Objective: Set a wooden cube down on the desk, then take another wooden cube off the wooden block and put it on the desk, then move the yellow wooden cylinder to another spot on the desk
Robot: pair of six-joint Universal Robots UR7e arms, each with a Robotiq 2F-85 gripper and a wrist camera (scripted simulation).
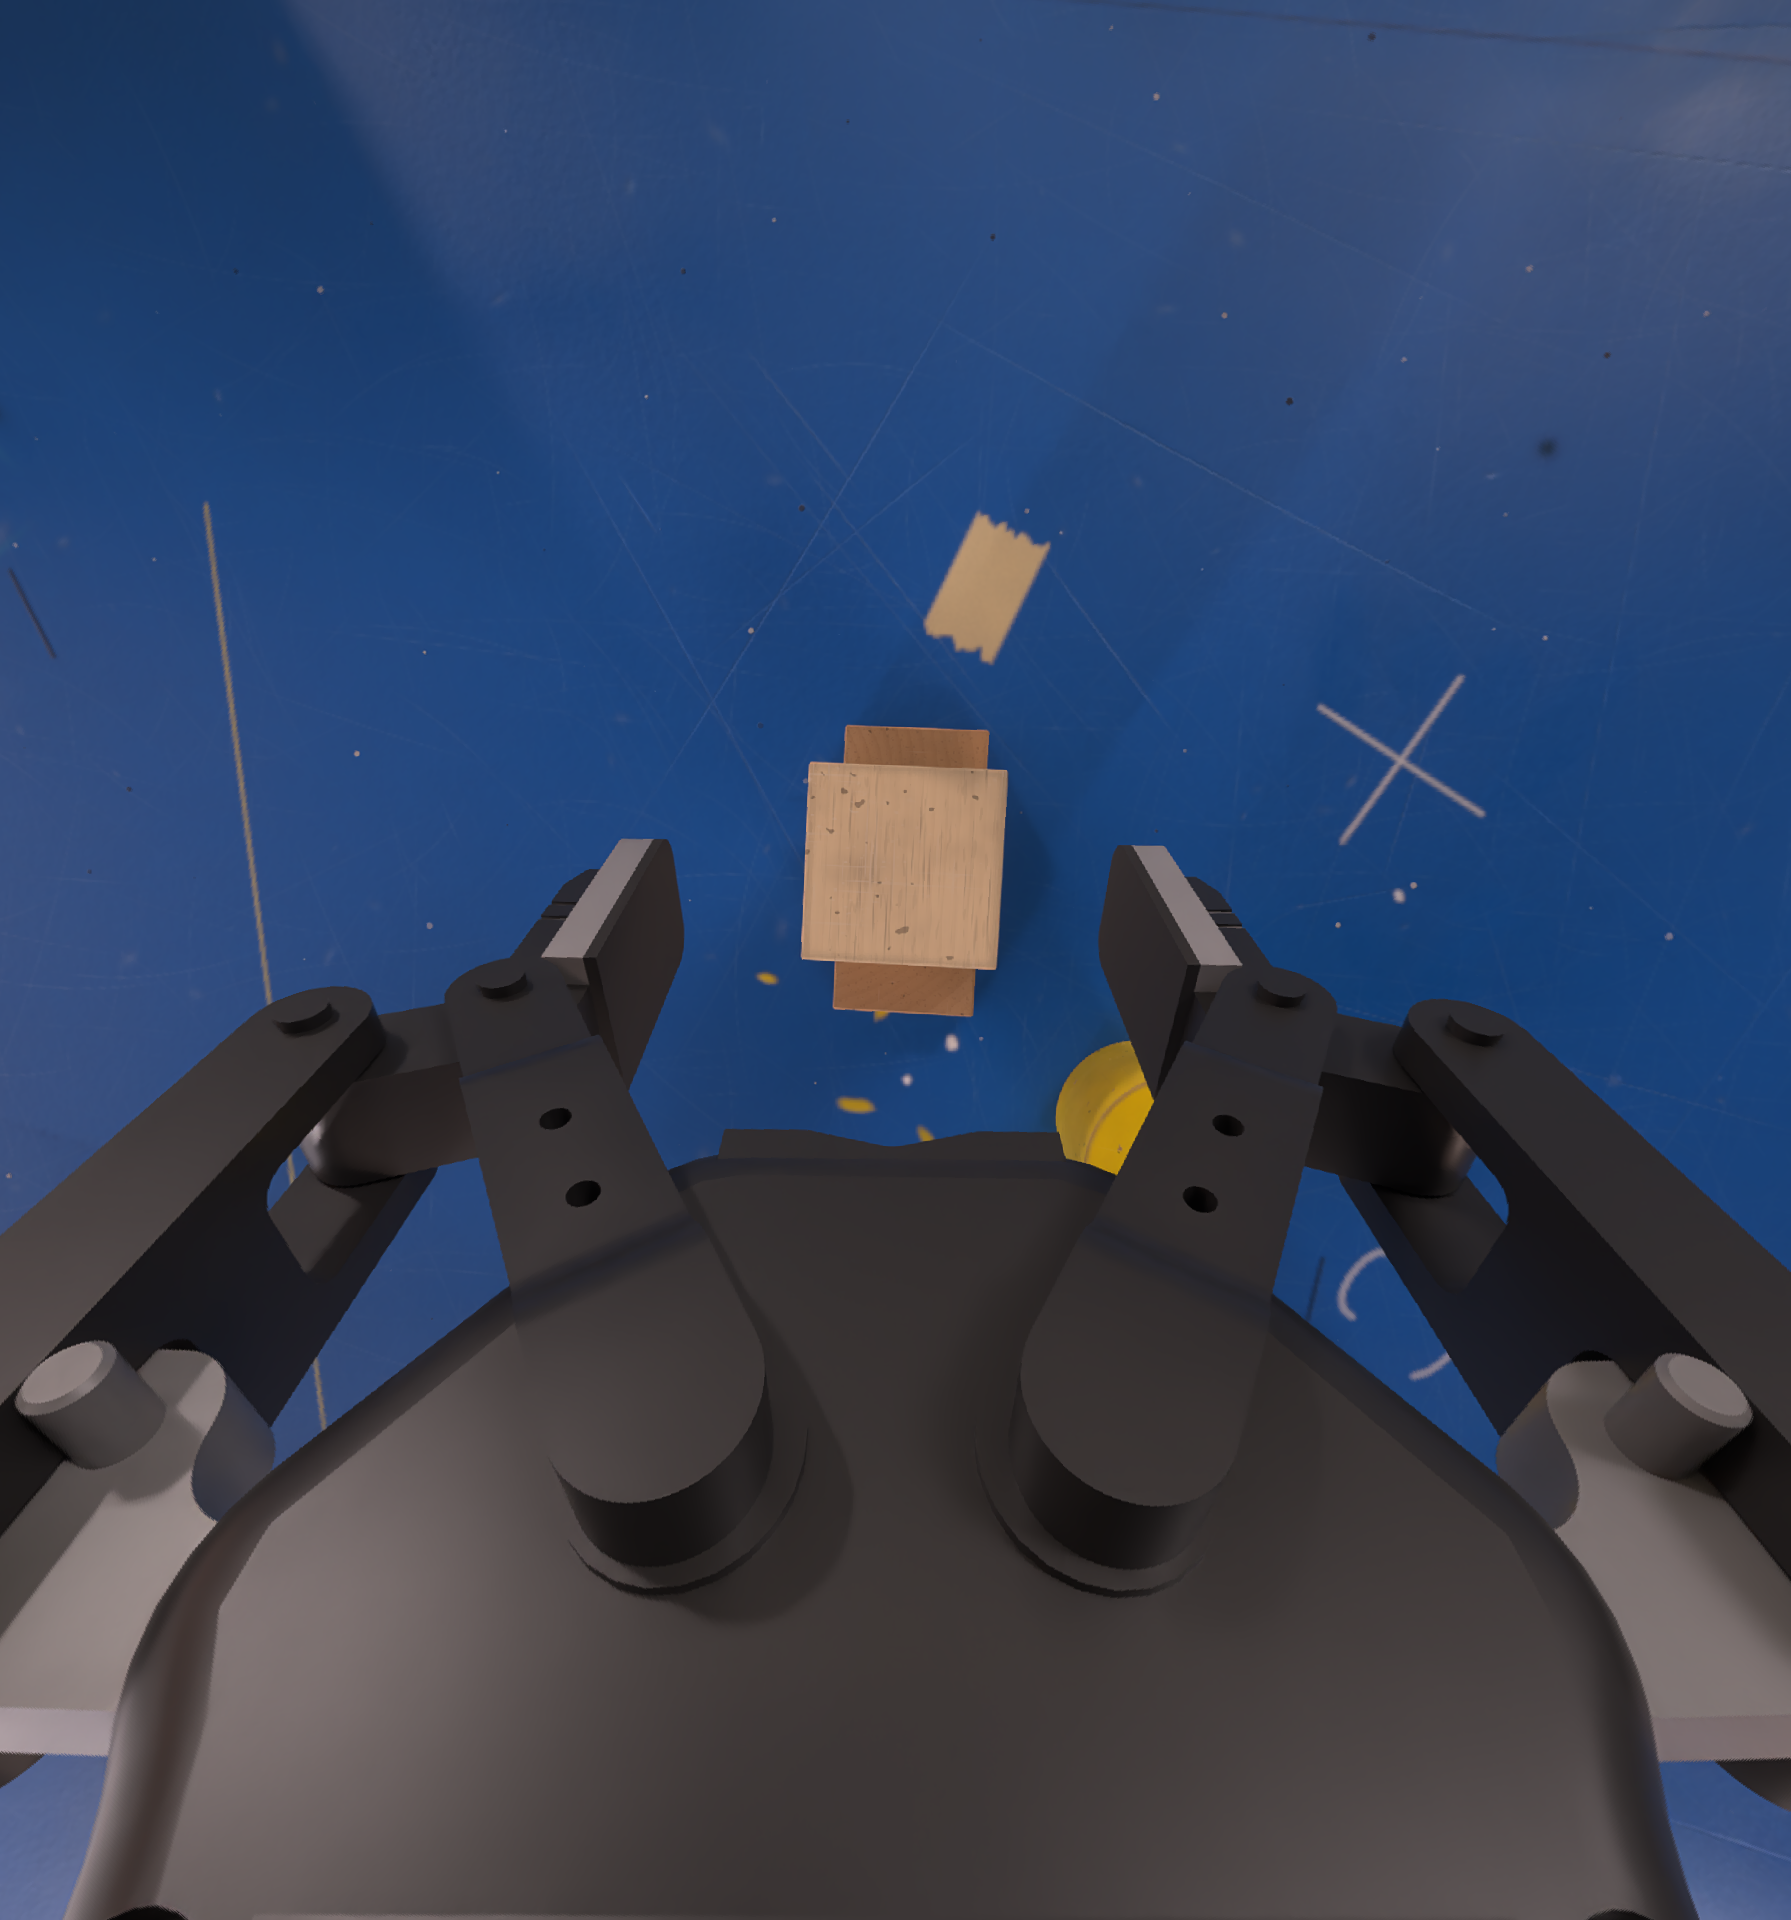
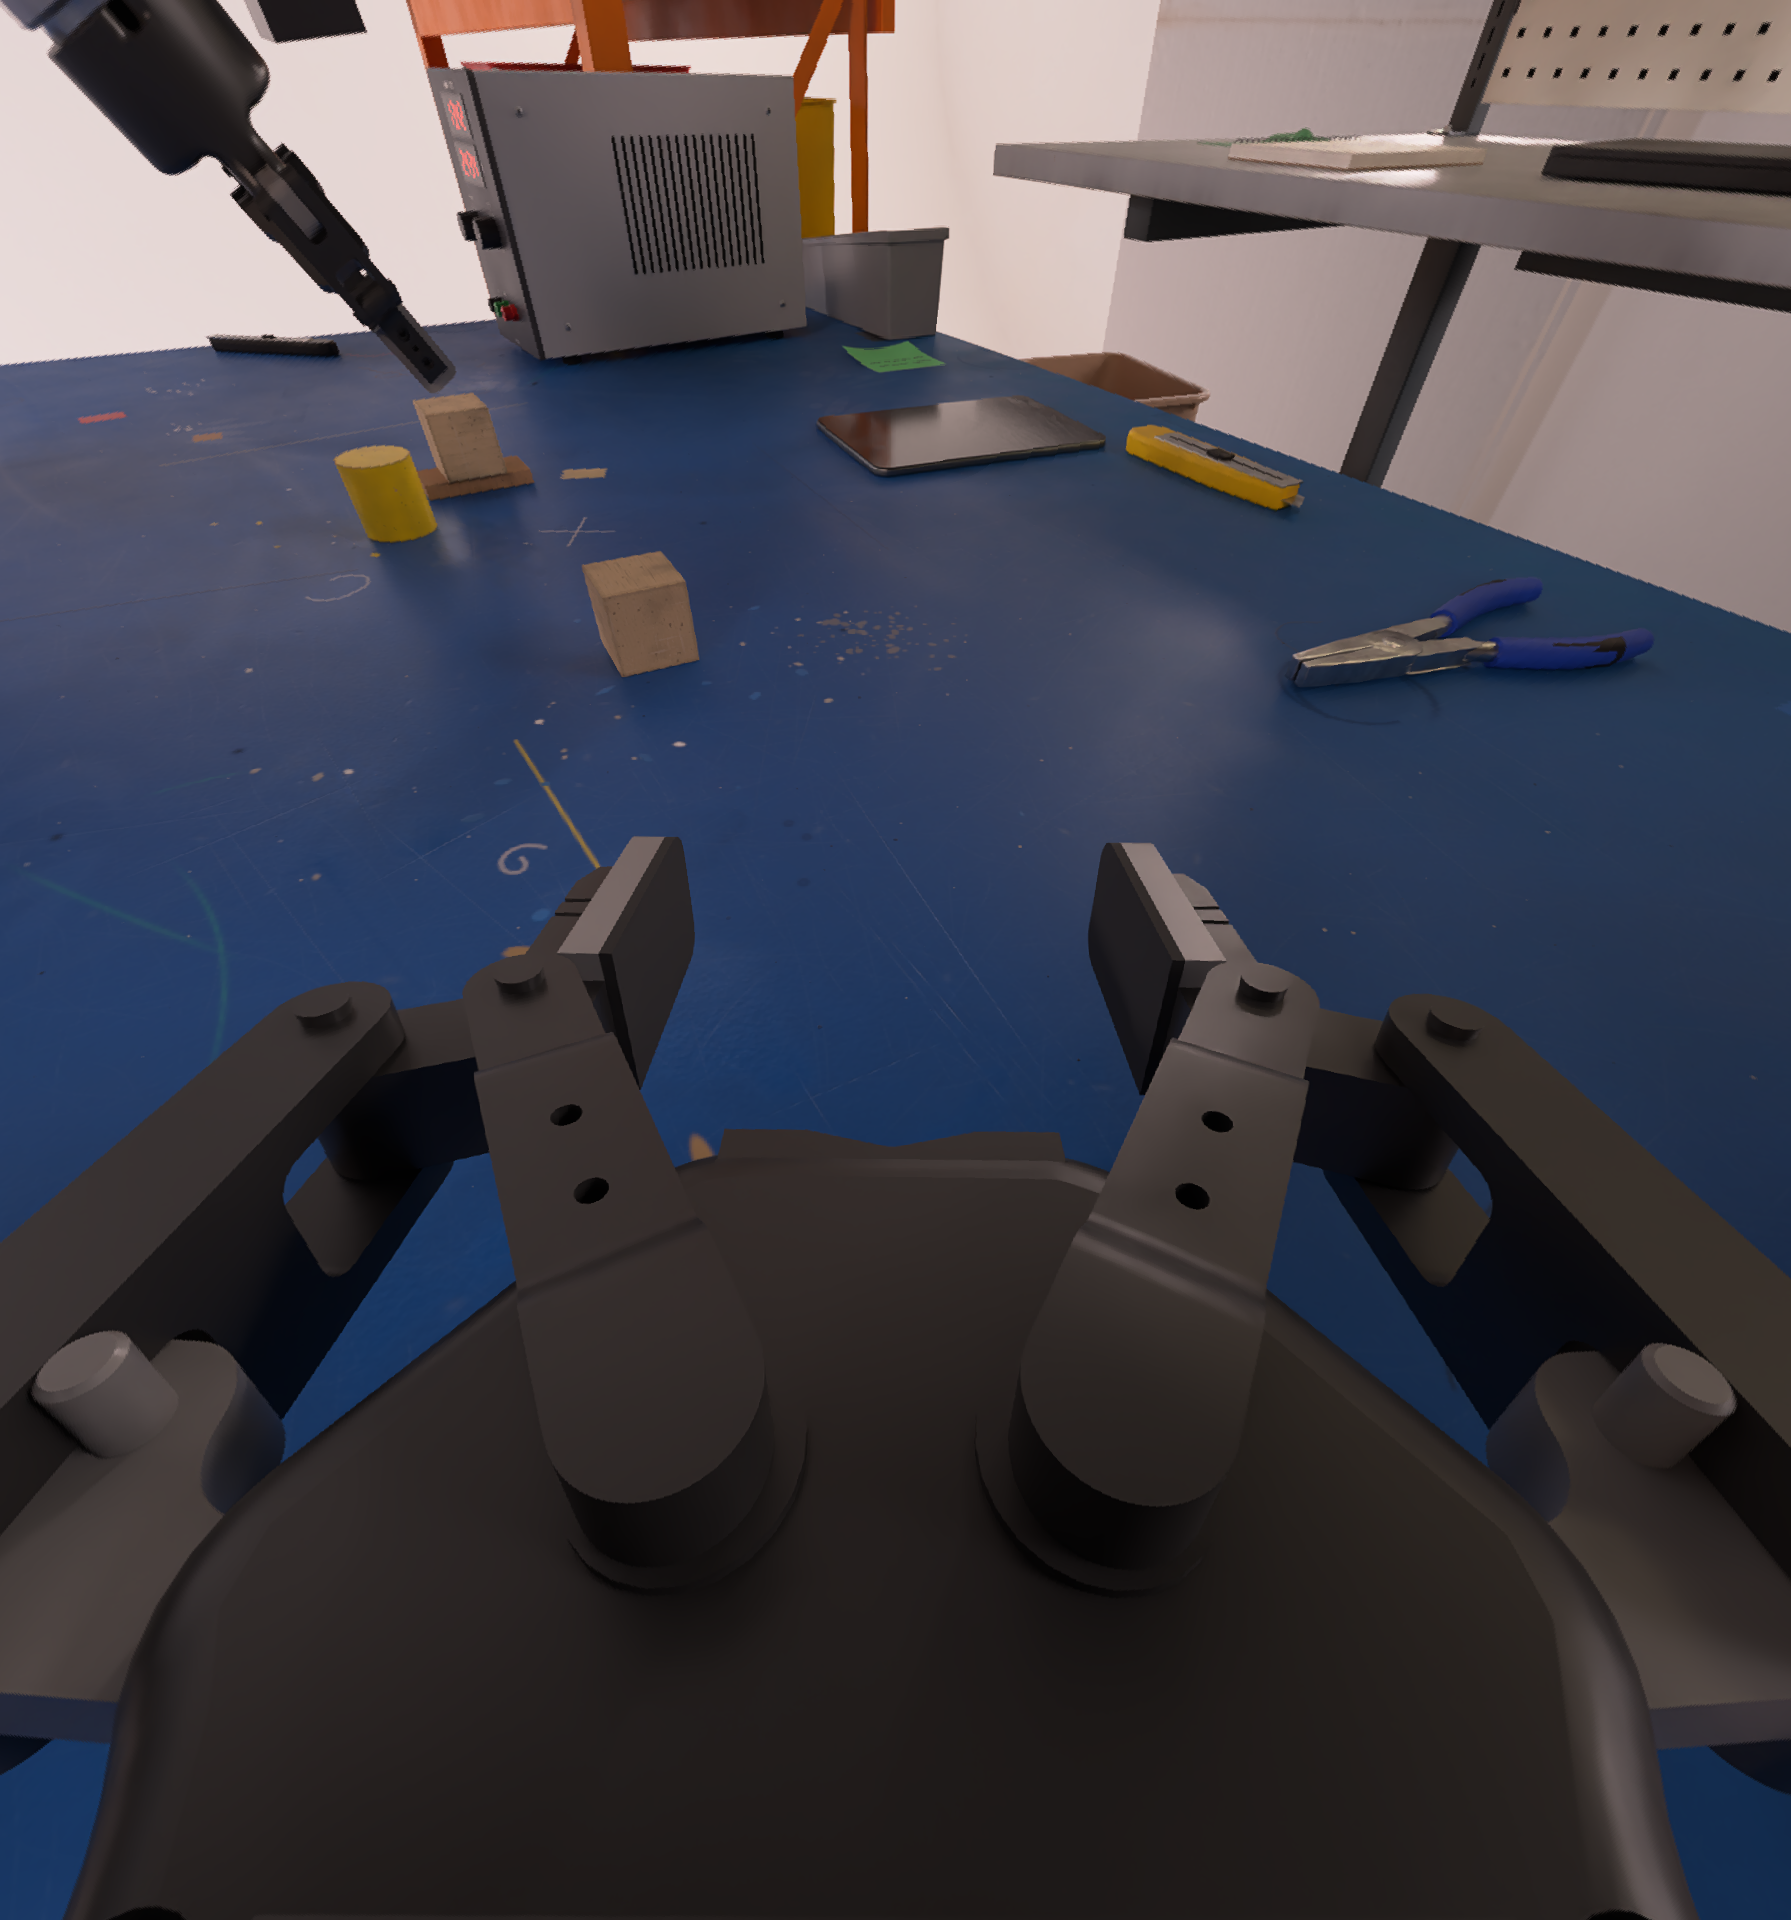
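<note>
The blue desk (image 2: 974,779) carries a loose wooden cube (image 2: 642,613) at 11 o'clock of the right gripper (image 2: 891,945), whose jaws stand wide and empty. The left gripper (image 1: 891,935), equally wide, hangs above a second cube (image 1: 903,864) on the wooden block (image 1: 903,992), which sits between its jaws; the yellow cylinder (image 1: 1104,1107) stands at 5 o'clock.

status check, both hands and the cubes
Left hand open above cube on wooden block. Right hand open, empty. Other cube on desk. Yellow cylinder beside block.
</note>
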